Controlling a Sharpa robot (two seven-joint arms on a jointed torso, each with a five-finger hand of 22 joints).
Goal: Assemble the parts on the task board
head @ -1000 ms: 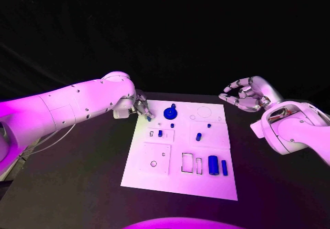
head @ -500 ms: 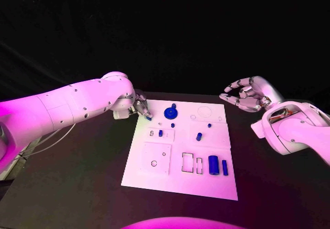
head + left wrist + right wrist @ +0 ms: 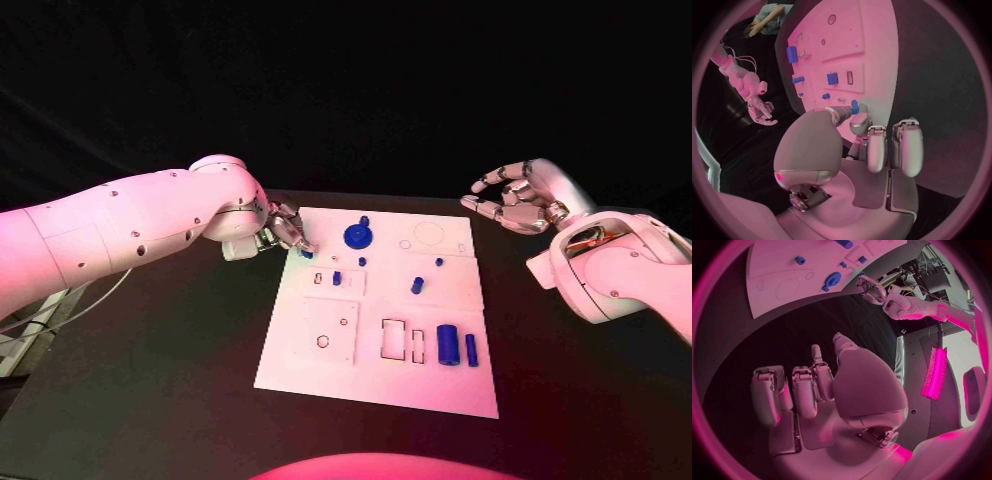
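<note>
Left hand (image 3: 286,232) has risen a little, pinching a small blue part (image 3: 306,254) over the task board (image 3: 378,385).

— How is the left hand (image 3: 286,232) placed?
— The left arm comes in low, and the hand pinches a small blue part (image 3: 854,106) between thumb and one finger; the other fingers (image 3: 906,150) lie curled beside it.
— And the right hand (image 3: 516,199)?
— It is raised, with its fingers loosely bent and apart, holding nothing.
</note>
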